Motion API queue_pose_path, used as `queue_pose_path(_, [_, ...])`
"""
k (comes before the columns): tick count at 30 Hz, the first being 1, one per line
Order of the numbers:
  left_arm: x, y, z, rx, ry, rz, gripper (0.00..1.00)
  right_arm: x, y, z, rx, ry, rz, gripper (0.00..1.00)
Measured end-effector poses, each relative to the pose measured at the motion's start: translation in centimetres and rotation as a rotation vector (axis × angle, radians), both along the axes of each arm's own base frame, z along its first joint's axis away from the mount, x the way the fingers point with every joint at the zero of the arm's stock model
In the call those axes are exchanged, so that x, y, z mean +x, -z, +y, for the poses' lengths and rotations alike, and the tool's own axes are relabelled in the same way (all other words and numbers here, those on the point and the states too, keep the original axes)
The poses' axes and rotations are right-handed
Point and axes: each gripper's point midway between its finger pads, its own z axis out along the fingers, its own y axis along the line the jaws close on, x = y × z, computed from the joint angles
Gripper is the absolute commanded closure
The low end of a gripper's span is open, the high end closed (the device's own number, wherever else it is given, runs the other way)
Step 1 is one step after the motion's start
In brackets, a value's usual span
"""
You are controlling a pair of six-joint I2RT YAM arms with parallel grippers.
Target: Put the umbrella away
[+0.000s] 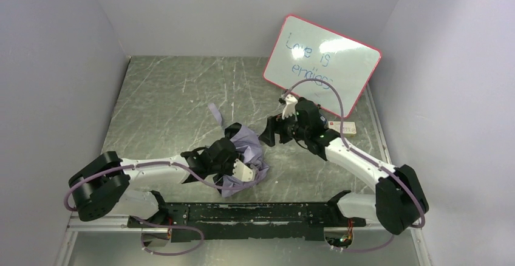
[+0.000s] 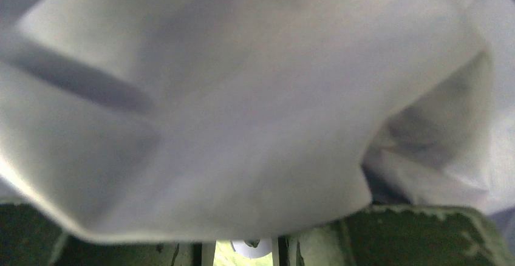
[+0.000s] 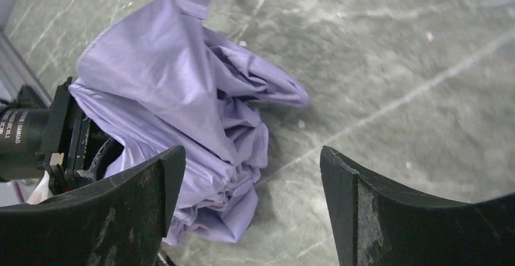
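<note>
The umbrella (image 1: pixel 248 143) lies as a crumpled lavender bundle on the grey table, near the middle front, and its strap (image 1: pixel 215 113) trails toward the back. My left gripper (image 1: pixel 232 156) is buried in the bundle from the left. In the left wrist view the umbrella's cloth (image 2: pixel 243 108) fills the frame and drapes over the jaws, which close on it. My right gripper (image 1: pixel 268 133) hovers just right of the bundle. In the right wrist view its fingers (image 3: pixel 139 199) stand wide apart with nothing between them, and the umbrella (image 3: pixel 170 96) lies ahead to the left.
A red-framed whiteboard (image 1: pixel 322 59) leans against the back wall at the right. A small white box (image 1: pixel 347 128) lies beside the right arm. Grey walls close in the table on three sides. The left arm's black wrist (image 3: pixel 30 135) shows at the left edge.
</note>
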Motion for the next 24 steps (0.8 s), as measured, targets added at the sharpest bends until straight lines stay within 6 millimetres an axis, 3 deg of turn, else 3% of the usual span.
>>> queue_pose_path(8, [0.5,-0.3,0.1,0.045,0.015,-0.163,0.64,0.2,-2.4,3.9,0.037,-0.431,-0.347,0.08])
queue_pose_path(9, [0.5,-0.3,0.1,0.051,0.020,-0.180,0.64,0.2,-2.6,4.4,0.037,-0.490,-0.373,0.02])
queue_pose_path(13, [0.3,-0.4,0.2,0.067,0.036,-0.237,0.63,1.6,-3.4,6.7,0.038,-0.709,-0.412,0.00])
queue_pose_path(16, [0.2,-0.5,0.3,0.069,0.043,-0.262,0.63,1.3,-2.5,7.3,0.050,-0.828,-0.377,0.00])
queue_pose_path(19, [0.1,-0.6,0.3,0.069,0.044,-0.277,0.63,-0.6,-0.6,7.0,0.057,-0.902,-0.295,0.00])
queue_pose_path(24, [0.1,-0.6,0.4,0.073,0.045,-0.293,0.62,-3.0,1.0,7.0,0.045,-0.969,-0.234,0.00])
